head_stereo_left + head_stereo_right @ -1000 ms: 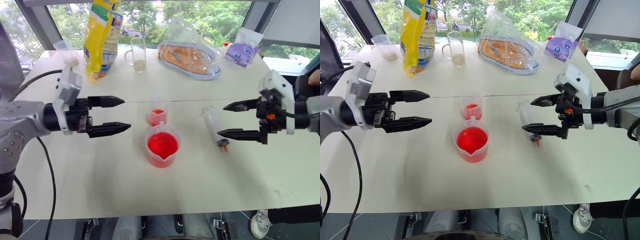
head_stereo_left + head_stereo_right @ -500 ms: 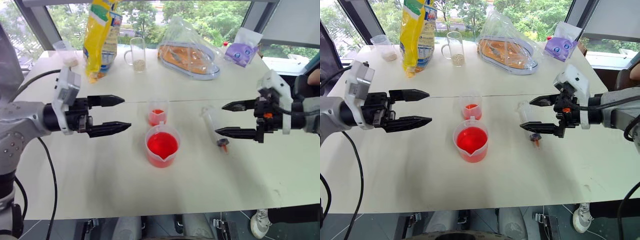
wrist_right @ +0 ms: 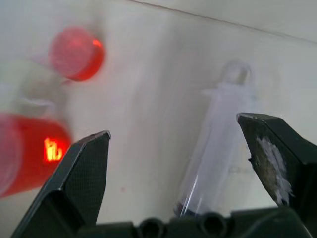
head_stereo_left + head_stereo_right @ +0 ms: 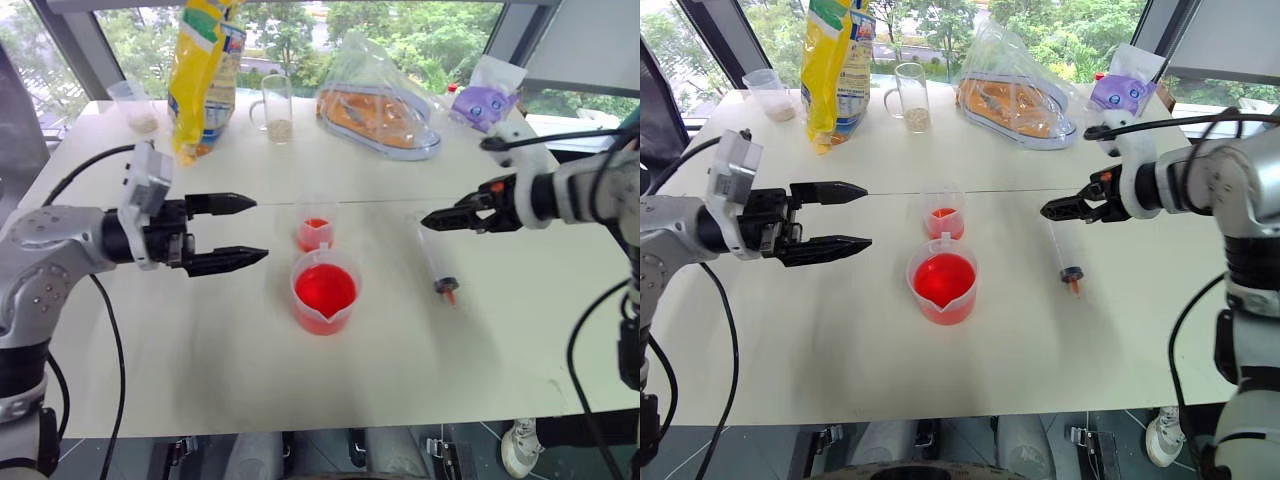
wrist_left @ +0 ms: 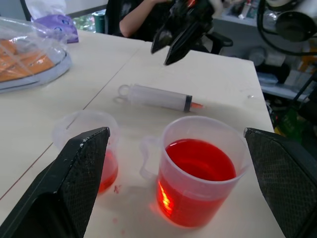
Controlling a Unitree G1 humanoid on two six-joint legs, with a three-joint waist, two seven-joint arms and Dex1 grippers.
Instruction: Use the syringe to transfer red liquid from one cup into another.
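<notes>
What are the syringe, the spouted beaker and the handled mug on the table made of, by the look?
Syringe: clear, slightly frosted plastic barrel, probably; orange-red tip with a dark ring behind it.
Spouted beaker: translucent plastic, likely; thin milky wall through which the red liquid glows.
Handled mug: fully clear and glossy, so glass or hard clear plastic.

Robot test room in an office-style building: a wide white table [image 4: 200, 380] stands before large dark-framed windows [image 4: 300, 20] facing green trees. Staged props crowd its far edge: a yellow snack bag [image 4: 200, 75], a glass mug with grains [image 4: 275, 108], a clear bag of bread [image 4: 375, 105] and a purple pouch [image 4: 482, 103]. The left wrist view shows a seated person [image 5: 143, 17] and cluttered equipment shelves [image 5: 287, 64]
</notes>
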